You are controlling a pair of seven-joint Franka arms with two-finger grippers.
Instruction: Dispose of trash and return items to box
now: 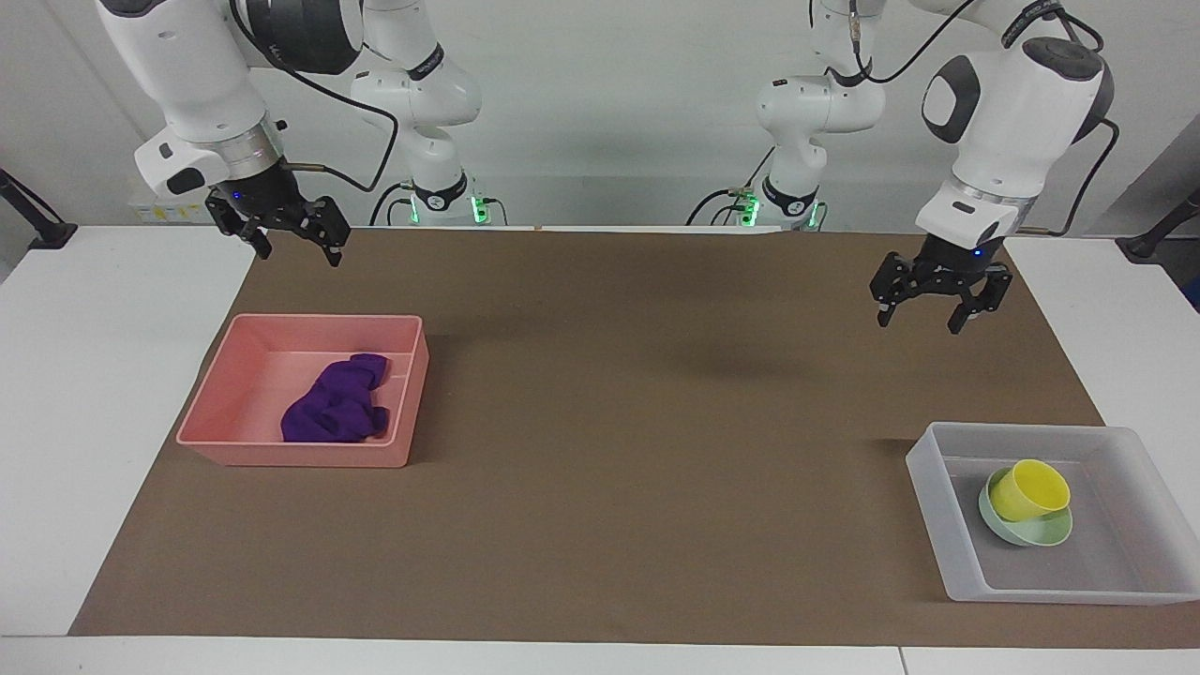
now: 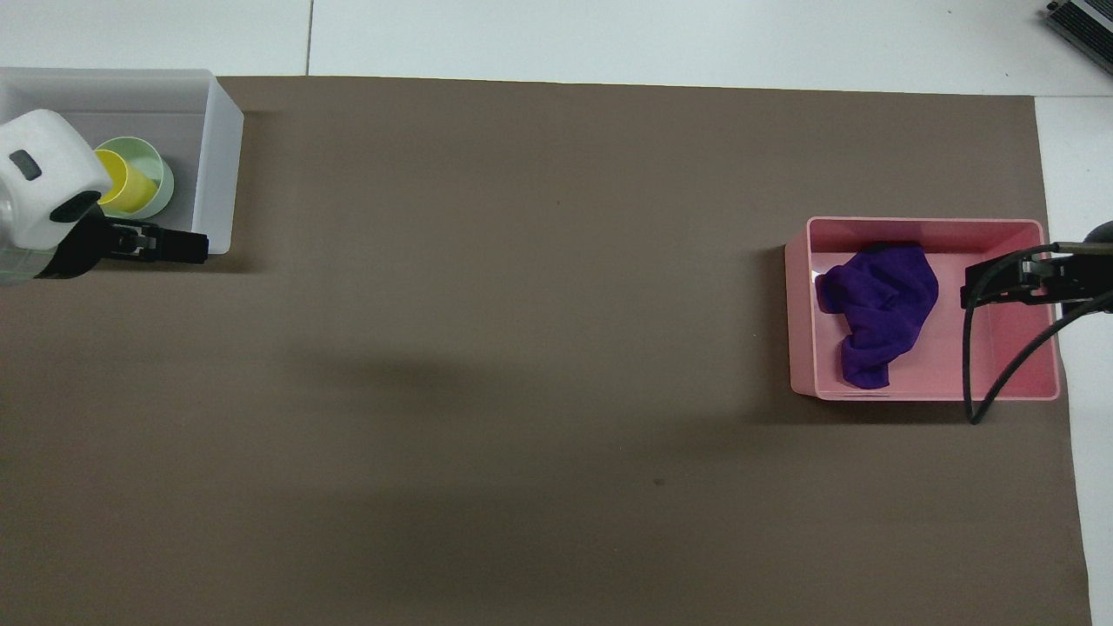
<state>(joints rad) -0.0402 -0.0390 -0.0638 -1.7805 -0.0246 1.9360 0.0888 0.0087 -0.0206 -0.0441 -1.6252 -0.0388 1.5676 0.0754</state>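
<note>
The translucent box [image 1: 939, 525] stands at the left arm's end of the table. In it the yellow cup [image 1: 1029, 489] rests tilted in the mint-green bowl [image 1: 1041, 536]. The purple cloth [image 1: 337, 405] lies crumpled in the pink bin [image 1: 258, 375] at the right arm's end. My left gripper [image 1: 923, 317] is open and empty, raised over the brown mat beside the box. My right gripper [image 1: 296, 246] is open and empty, held high by the pink bin. In the overhead view the left gripper [image 2: 178, 248] overlaps the box [image 2: 219, 156], the cup [image 2: 132, 189] and the bowl [image 2: 163, 178]. The right gripper [image 2: 987, 291] overlaps the bin [image 2: 1013, 356] beside the cloth [image 2: 878, 317].
A brown mat [image 1: 637, 431] covers most of the white table. The right arm's black cable [image 2: 1000, 374] hangs across the pink bin in the overhead view.
</note>
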